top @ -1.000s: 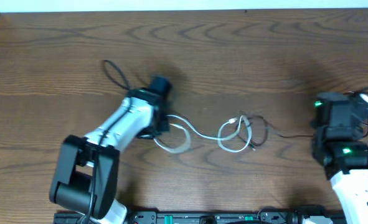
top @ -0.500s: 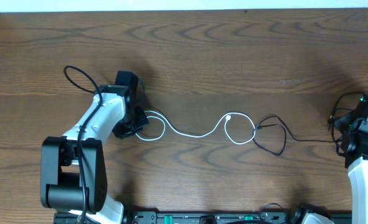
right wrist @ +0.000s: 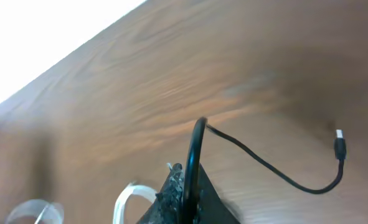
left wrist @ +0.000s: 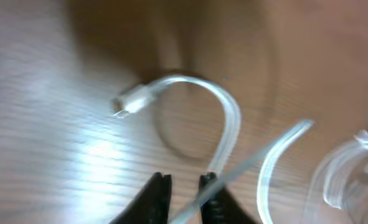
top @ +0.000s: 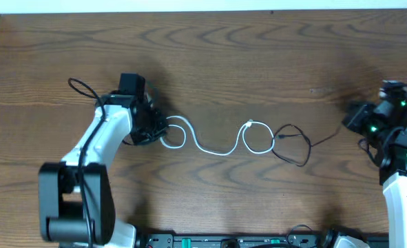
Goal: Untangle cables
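Checking overhead first: white cable [top: 217, 151] lies mid-bench [top: 258, 55] in an S w/ a small loop at each end, thin and glossy. Black cable [top: 289, 136] sits just right of it, its loop touching the white one's right loop, w/ a strand running off to the right claw [top: 351, 118]. Left claw [top: 156, 129] is at the white cable's left loop. Can't tell if the loops are threaded or only overlap. Risk: if the right arm pulls while they're threaded, the black cord drags the white one or cinches into a knot.

Left wrist: blurry. Left claw [left wrist: 182, 186] is slightly parted, bench visible in the gap. White cable [left wrist: 233, 118] arcs from its white plug [left wrist: 131, 101] down to the right finger, prob. not pinched. Risk: w/ no hold, that end won't be anchored.

Right wrist: right claw [right wrist: 185, 186] is clenched on the black cable [right wrist: 264, 165], which bows up, then trails to its free black plug [right wrist: 339, 144]. Thin cord could slide out of the grip.
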Robot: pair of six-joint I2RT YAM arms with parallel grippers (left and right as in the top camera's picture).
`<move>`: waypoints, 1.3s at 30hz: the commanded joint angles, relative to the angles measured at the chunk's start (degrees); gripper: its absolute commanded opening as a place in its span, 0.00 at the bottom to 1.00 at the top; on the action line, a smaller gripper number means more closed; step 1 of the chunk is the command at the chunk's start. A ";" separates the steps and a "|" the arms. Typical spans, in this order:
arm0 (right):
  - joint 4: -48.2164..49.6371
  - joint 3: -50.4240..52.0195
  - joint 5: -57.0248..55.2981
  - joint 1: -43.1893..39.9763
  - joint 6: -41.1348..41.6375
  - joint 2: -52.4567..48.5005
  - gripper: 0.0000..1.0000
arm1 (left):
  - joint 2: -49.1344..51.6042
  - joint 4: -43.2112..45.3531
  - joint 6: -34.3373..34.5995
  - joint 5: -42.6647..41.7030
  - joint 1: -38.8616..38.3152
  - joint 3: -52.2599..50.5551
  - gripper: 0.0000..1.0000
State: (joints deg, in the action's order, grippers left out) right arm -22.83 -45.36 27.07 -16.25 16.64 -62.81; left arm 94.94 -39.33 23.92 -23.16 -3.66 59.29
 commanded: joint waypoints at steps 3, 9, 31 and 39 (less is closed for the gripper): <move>0.15 -1.55 14.03 6.97 -9.25 3.58 0.01 | -6.16 2.40 -6.27 -15.67 -1.49 -0.24 0.39; 2.78 -5.64 14.03 12.61 -8.22 7.54 0.01 | -12.26 4.00 -10.80 -16.90 -5.70 -0.24 0.57; 47.98 -8.20 25.27 14.12 29.46 11.58 0.01 | -21.55 19.08 -11.26 -5.40 -29.73 -0.24 0.65; 50.64 -8.20 25.83 14.38 33.75 11.54 0.01 | -20.20 20.65 -11.23 2.49 -33.57 -0.26 0.70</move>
State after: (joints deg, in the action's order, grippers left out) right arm 27.70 -52.82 52.56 -2.57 47.33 -51.64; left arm 73.67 -19.03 13.43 -25.47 -36.58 59.18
